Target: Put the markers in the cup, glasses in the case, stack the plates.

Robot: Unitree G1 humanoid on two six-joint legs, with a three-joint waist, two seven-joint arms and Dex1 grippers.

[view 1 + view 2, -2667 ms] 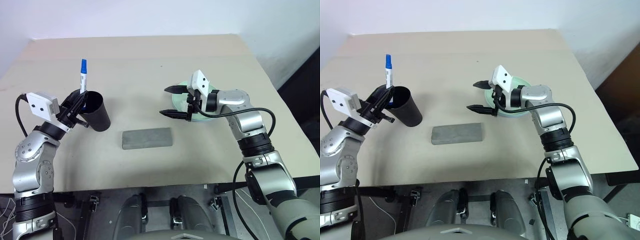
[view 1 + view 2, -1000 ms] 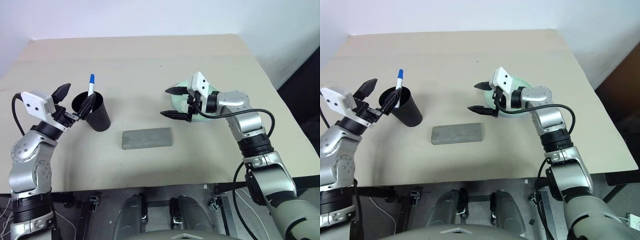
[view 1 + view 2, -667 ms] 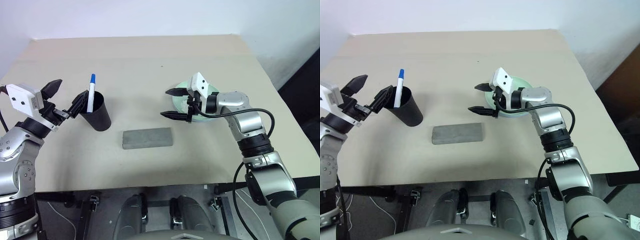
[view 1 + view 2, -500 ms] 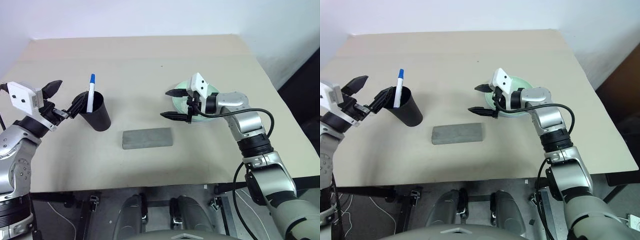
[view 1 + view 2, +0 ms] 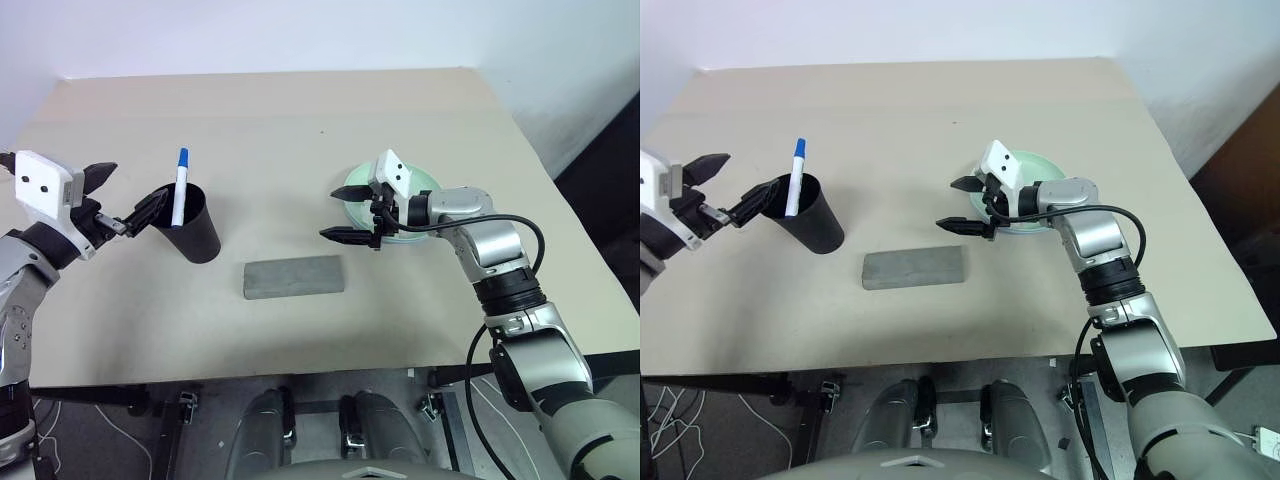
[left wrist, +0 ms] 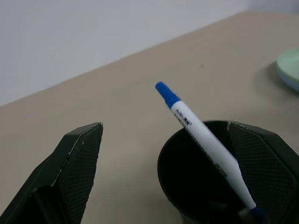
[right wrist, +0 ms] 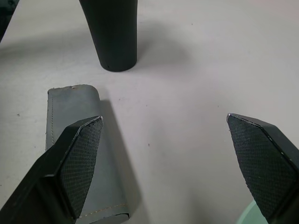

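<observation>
Left gripper point(image 5: 118, 199) has backed off the cup point(image 5: 193, 229), claw open and empty.
Blue-capped marker point(image 5: 179, 187) inside looks light, slick; grasp mid-barrel.

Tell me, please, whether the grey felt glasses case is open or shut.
Shut: the grey felt glasses case lies as one flat closed slab on the table, with no lid raised.

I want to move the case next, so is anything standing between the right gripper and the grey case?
Nothing visible does. The right gripper hangs open above bare table, and the grey case lies closed just in front of it.
</observation>
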